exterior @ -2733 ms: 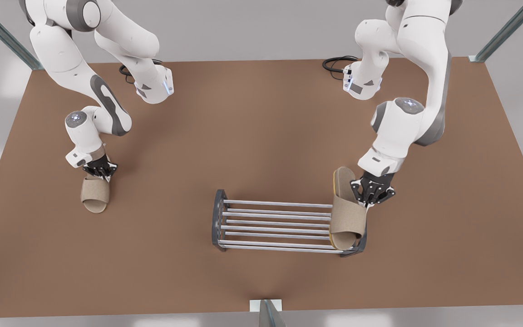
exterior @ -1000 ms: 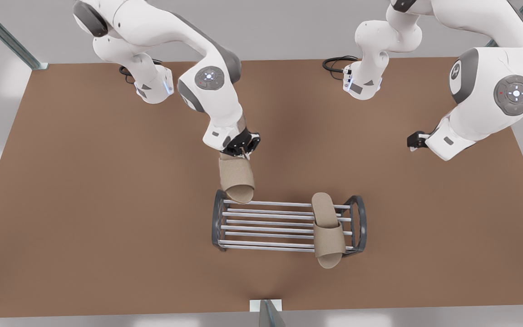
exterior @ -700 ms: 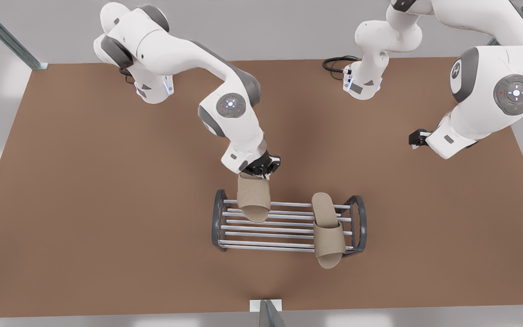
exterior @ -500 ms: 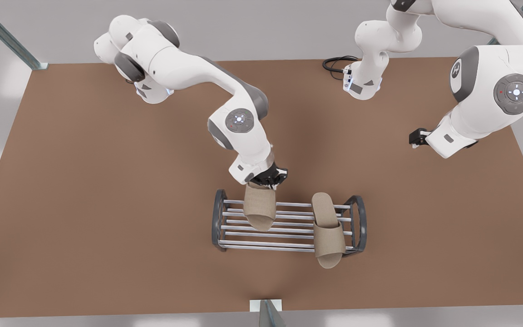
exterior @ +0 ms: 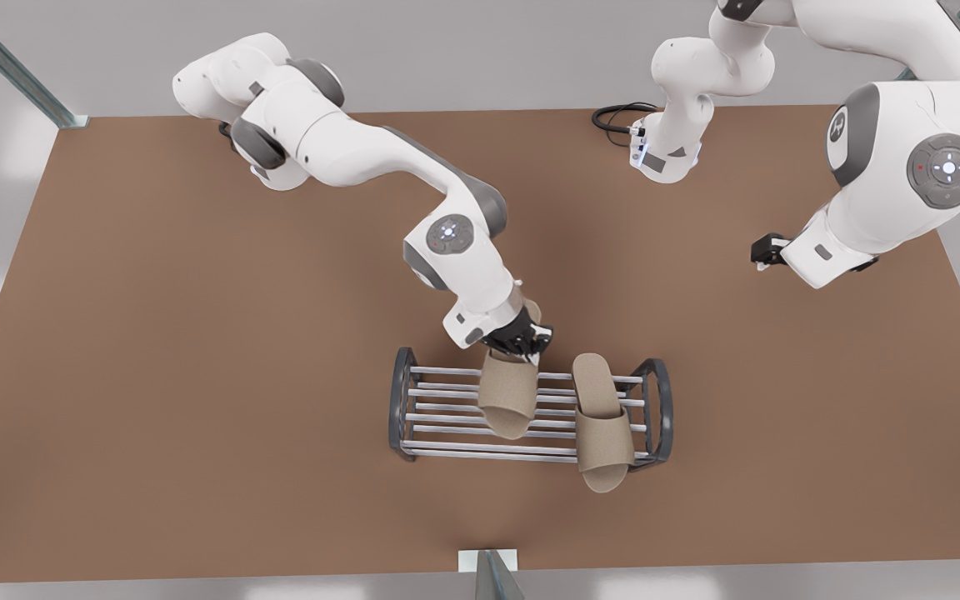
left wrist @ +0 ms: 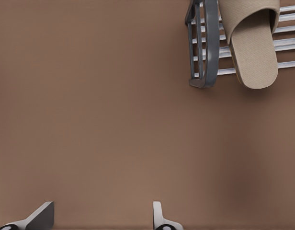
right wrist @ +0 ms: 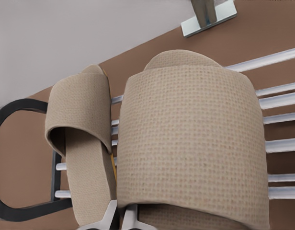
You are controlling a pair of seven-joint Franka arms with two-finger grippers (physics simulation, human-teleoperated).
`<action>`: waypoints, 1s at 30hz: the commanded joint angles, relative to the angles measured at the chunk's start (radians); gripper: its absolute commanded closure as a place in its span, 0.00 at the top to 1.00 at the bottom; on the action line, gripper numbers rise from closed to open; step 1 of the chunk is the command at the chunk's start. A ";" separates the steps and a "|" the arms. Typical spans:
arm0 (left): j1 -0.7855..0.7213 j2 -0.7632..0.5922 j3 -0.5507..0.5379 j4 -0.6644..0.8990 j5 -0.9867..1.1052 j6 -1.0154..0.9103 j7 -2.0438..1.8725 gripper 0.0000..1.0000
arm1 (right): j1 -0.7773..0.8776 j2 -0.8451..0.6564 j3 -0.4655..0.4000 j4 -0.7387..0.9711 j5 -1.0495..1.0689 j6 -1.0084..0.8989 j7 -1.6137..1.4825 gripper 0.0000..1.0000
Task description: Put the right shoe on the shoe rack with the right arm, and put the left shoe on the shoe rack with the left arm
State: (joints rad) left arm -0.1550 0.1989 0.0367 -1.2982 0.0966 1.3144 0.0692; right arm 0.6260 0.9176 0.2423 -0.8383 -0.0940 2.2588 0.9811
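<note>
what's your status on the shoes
Right gripper shut on right shoe, over shoe rack. Left gripper open, waiting aside. Left shoe on rack, close alongside.

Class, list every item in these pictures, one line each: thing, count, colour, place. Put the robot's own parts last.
shoe rack: one, silver bars with dark grey ends, near middle of the table.
left shoe: one, tan, lying on the rack near the front view's right end, toe overhanging.
right shoe: one, tan, over the rack's middle, gripped near its middle.
table: one, brown.
cable: one coil, black, far edge beside an arm base.
right claw: one, black, shut on the right shoe.
left claw: one, black, open, waiting above bare table at the front view's right.
</note>
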 commanded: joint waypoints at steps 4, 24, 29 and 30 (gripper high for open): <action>0.000 0.001 0.000 0.004 0.000 0.003 0.015 1.00 | 0.018 0.020 -0.003 0.010 -0.001 0.166 0.114 0.21; 0.000 -0.026 -0.001 0.007 -0.021 0.000 0.030 1.00 | 0.032 0.126 -0.012 0.065 -0.001 0.374 0.090 0.21; -0.001 -0.055 -0.009 0.000 -0.032 0.014 0.023 1.00 | 0.031 0.124 -0.015 0.065 0.000 0.374 0.051 1.00; -0.001 -0.055 -0.009 0.000 -0.032 0.014 0.021 1.00 | 0.029 0.122 -0.015 0.065 0.000 0.374 0.053 1.00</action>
State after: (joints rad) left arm -0.1571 0.1472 0.0284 -1.2972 0.0677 1.3236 0.0862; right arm 0.6557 1.0423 0.2276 -0.7738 -0.0934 2.6187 1.0467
